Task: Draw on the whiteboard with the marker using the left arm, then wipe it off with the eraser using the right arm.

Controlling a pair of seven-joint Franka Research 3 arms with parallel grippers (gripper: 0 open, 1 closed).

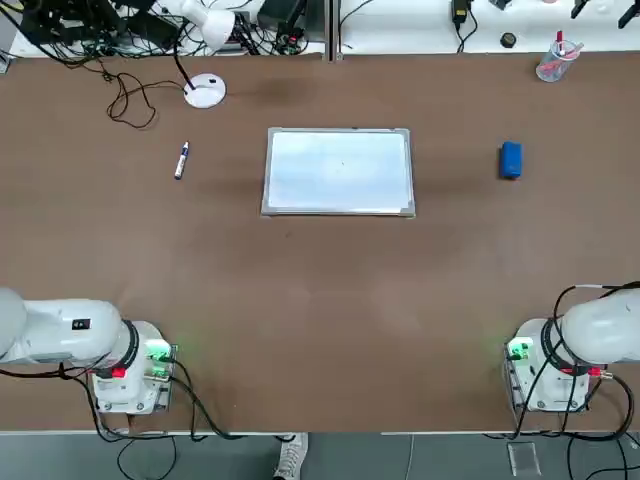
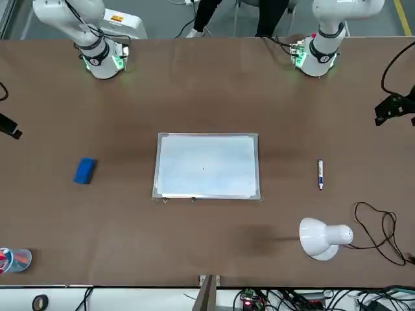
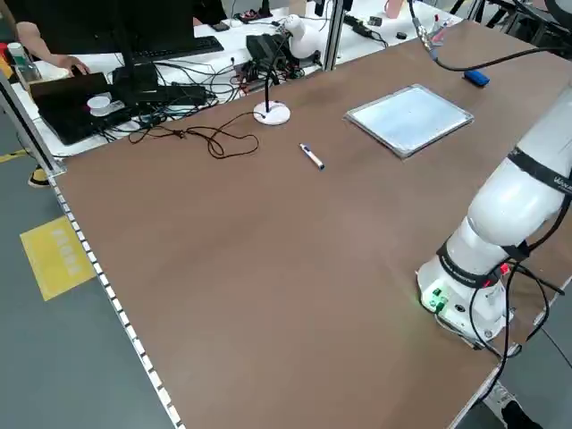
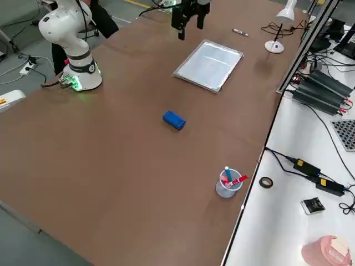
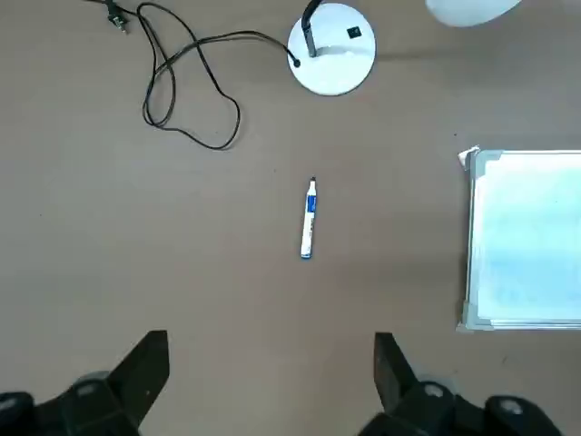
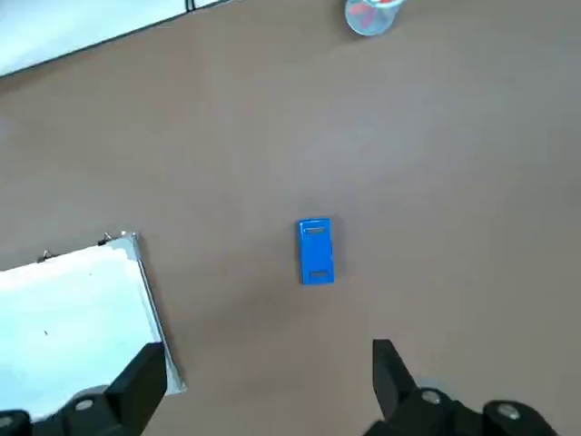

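Note:
The whiteboard [image 1: 338, 172] lies flat at the table's middle, its surface bare apart from a tiny dark speck. To its left the marker [image 1: 181, 160] lies on the table, also in the left wrist view [image 5: 308, 221]. My left gripper [image 5: 270, 350] hovers high above the marker, open and holding nothing. The blue eraser [image 1: 511, 160] lies to the board's right. High above the eraser [image 6: 315, 251], my right gripper [image 6: 268, 354] is open and holds nothing. It also shows in the right side view [image 4: 189, 25]. Both arm bases stand at the near edge.
A white desk lamp [image 1: 205, 90] with a looped black cord stands behind the marker. A clear cup with a red item [image 1: 553, 62] sits at the far right corner. Cables and gear crowd the bench beyond the far edge. A person's shoe [image 1: 290, 455] shows below the near edge.

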